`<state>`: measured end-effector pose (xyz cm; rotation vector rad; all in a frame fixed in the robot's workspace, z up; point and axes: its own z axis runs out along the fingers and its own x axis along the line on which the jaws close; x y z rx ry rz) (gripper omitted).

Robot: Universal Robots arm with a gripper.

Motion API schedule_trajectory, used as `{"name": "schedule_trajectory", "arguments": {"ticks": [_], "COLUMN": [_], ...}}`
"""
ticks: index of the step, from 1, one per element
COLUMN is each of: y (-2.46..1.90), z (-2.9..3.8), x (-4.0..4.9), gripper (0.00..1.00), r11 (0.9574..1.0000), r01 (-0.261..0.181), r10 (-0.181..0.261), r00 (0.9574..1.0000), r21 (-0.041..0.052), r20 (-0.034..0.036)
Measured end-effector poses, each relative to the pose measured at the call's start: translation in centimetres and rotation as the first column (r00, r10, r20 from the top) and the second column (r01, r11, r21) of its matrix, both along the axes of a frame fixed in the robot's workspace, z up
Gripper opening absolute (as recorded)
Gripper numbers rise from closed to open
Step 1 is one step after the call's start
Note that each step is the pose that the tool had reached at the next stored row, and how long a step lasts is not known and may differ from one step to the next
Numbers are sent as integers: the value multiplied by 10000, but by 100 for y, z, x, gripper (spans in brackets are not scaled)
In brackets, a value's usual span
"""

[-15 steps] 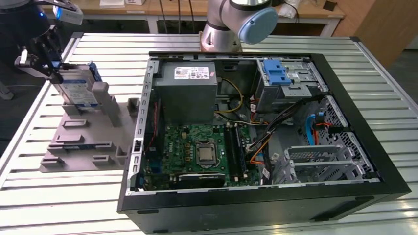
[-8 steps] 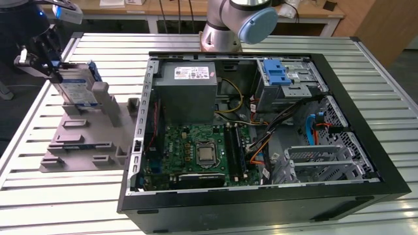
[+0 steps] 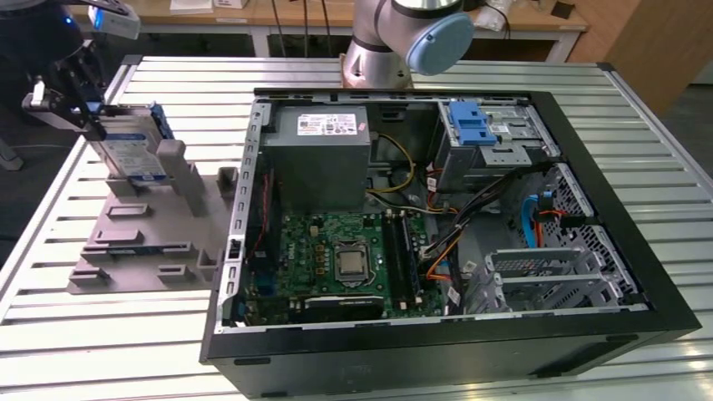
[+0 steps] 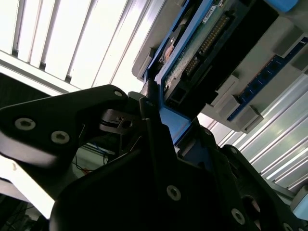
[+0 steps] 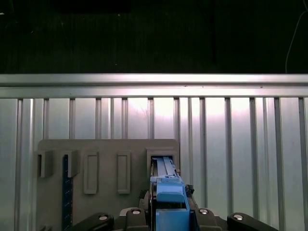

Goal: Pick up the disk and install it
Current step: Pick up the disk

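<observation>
Over toward ten o'clock in the exterior view, the gripper (image 3: 92, 124) has its black fingers (image 4: 150, 126) pressed together on the disk (image 3: 125, 152), pinching it by the blue plastic bracket along its edge. The disk stands upright on its narrow side, label face outward, at the far end of a grey slotted holder (image 3: 145, 242) lying flat on the slatted metal bench (image 3: 112, 351). From here I cannot tell whether its lower edge sits in the slot or hangs just clear of it. In the second wrist view the circuit-board underside of the disk (image 4: 207, 41) runs away from the fingers with the blue frame beside it, and in the first wrist view the blue bracket sits centred at the gripper, right over an open slot of the holder (image 5: 106, 149). A thin blue-edged strip (image 5: 65, 192) rests in another slot of that holder, well apart from the disk. The open computer case (image 3: 446, 368) lies on its side at about three o'clock of the holder, just beside it. Inside, a grey power-supply box (image 3: 323, 159) sits toward twelve o'clock, the green motherboard (image 3: 323, 251) toward six, and a metal drive cage (image 3: 518, 134) with a blue latch (image 3: 473, 125) toward one o'clock. The arm's base (image 3: 390, 33) stands on the bench beyond the case, at twelve o'clock.
</observation>
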<state>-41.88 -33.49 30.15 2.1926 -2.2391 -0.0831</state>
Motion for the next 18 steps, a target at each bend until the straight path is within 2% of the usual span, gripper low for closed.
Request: {"name": "schedule_trajectory", "arguments": {"ticks": [18], "y": [0], "z": [44], "x": [0], "gripper": [36], "r11": [10000], "r01": [0], "r10": [0], "r00": [10000], "r21": [0], "r20": [1]}}
